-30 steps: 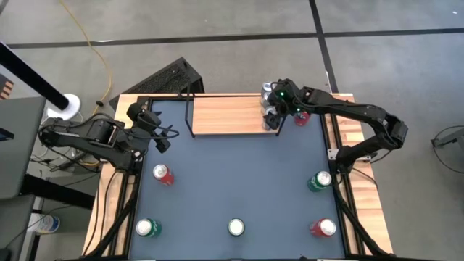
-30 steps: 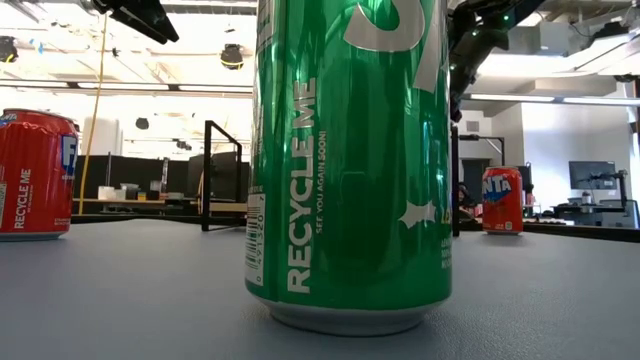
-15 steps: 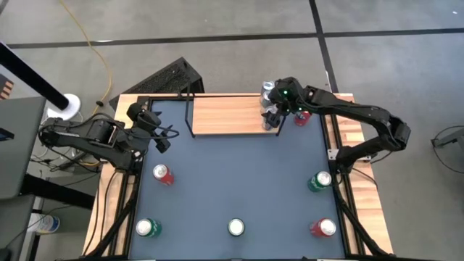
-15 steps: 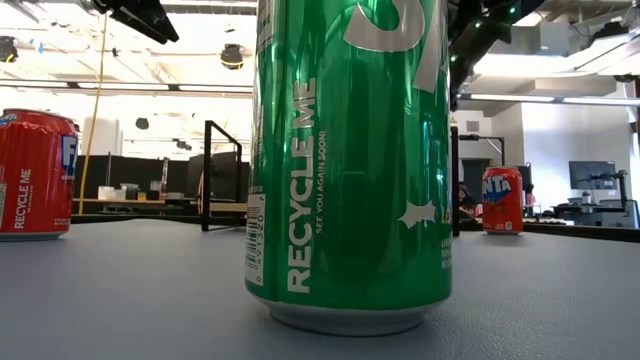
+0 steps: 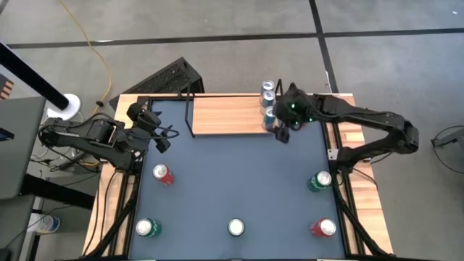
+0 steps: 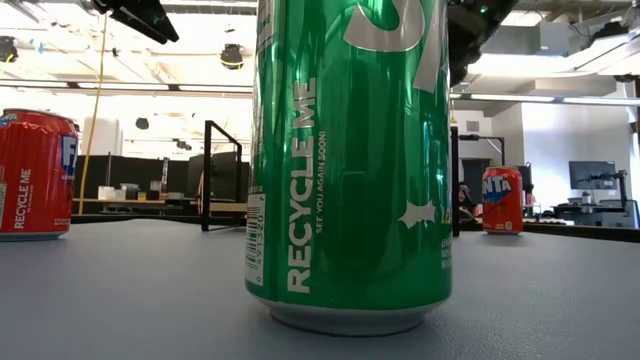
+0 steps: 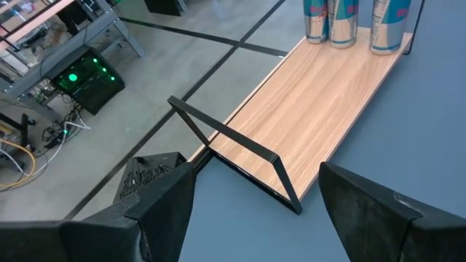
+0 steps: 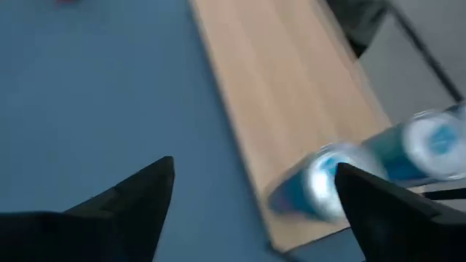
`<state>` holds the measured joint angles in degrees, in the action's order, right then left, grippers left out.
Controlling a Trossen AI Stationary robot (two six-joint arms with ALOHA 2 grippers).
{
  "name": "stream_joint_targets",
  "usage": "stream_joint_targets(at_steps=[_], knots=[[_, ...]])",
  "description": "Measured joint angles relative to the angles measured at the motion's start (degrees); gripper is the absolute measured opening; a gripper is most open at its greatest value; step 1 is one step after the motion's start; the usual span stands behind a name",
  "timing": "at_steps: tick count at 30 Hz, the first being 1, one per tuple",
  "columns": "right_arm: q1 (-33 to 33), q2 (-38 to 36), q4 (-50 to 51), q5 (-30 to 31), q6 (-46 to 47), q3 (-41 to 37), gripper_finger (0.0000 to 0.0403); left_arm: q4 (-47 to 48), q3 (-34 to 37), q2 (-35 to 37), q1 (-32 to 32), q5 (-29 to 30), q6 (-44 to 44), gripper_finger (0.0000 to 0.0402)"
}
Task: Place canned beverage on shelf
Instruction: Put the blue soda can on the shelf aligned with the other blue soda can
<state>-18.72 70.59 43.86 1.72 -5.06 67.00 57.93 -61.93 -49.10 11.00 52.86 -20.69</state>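
Three blue cans point(image 5: 269, 100) stand on the shelf point(image 5: 226, 114) at its right end. Right claw point(image 5: 284, 129) gapes empty beside them; left claw point(image 5: 163, 139) parted, empty. Blue-grey bench point(image 5: 232, 174); concrete floor point(image 5: 217, 51).

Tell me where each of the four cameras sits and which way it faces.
High: overhead, straight down on the shelf; both arms show.
Low: table height, behind a green can; arm parts overhead.
Left wrist: past the open left gripper along the shelf to three blue cans.
Right wrist: above the shelf's end; open right gripper empty.
Shared: shelf and blue cans, in high and both wrist views.
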Motion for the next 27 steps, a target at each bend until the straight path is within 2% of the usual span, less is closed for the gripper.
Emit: stream_joint_targets(at_steps=[3, 5, 10, 11, 18, 27], knots=[[2.97, 0.61, 1.57, 0.00, -0.38, -0.04, 0.0285, 0.00, 0.00, 0.00, 0.00, 0.00, 0.00, 0.0279], [4.05, 0.71, 3.99, -0.04, -0.90, -0.15, 0.0230, 0.00, 0.00, 0.00, 0.00, -0.04, 0.02, 0.0279], [4.39, 1.02, 6.08, -0.07, -3.60, -2.01, 0.0047, 0.00, 0.00, 0.00, 0.00, -0.39, 0.02, 0.0279], [3.99, 1.08, 6.04, -0.07, -4.38, -2.41, 0.0025, 0.00, 0.00, -0.01, 0.00, -0.39, 0.02, 0.0279], [0.34, 1.00, -0.08, -0.07, -5.99, -6.12, 0.0003, -0.01, 0.00, -0.01, 0.00, -0.46, 0.00, 0.0279], [-2.58, 1.00, -3.66, -0.09, -6.14, -6.49, 0.0000, -0.04, 0.00, 0.00, 0.00, -0.09, 0.00, 0.0279]])
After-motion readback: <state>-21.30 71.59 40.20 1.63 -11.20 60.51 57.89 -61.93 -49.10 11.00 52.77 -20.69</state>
